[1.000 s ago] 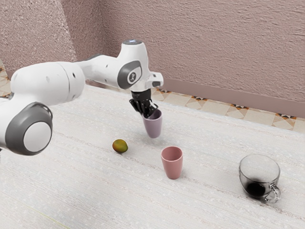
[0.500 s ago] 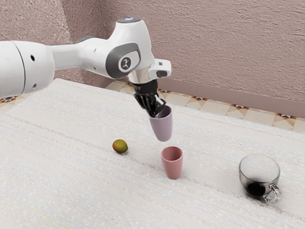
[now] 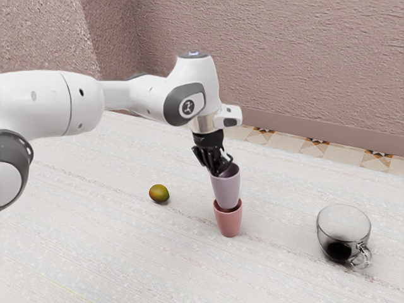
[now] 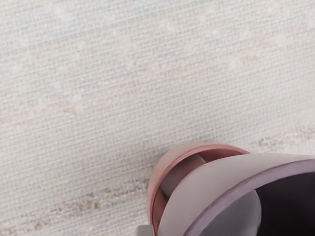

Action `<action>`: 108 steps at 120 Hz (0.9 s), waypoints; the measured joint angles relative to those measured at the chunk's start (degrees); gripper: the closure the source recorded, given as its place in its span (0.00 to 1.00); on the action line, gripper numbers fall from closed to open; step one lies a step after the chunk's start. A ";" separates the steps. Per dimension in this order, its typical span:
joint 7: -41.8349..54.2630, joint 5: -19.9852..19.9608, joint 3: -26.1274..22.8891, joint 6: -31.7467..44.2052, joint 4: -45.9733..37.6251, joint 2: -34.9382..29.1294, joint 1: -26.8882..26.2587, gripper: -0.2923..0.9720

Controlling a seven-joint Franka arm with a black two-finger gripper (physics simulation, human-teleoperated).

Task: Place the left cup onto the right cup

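Exterior view: the lilac cup hung above the pink cup a moment ago, now its base dips inside. Gripper pinching the lilac rim, nearly stacked.

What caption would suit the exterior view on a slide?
Gripper holds the lilac cup, its base inside the pink cup; a fruit and glass mug sit nearby.

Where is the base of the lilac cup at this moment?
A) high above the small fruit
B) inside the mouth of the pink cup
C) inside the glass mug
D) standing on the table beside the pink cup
B: the lilac cup, which the hand grips at its rim, has its base lowered into the opening of the pink cup; the wrist view also shows it inside the pink rim.
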 joint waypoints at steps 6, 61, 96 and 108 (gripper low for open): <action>-0.01 -0.02 0.00 0.21 0.01 0.69 0.00 0.85; 0.23 -0.35 0.00 3.19 -0.47 0.41 -0.71 0.43; 0.41 -0.04 0.51 -2.39 -2.72 -11.72 -1.21 0.28; 0.47 0.87 2.42 -6.17 -2.99 -15.13 0.20 0.26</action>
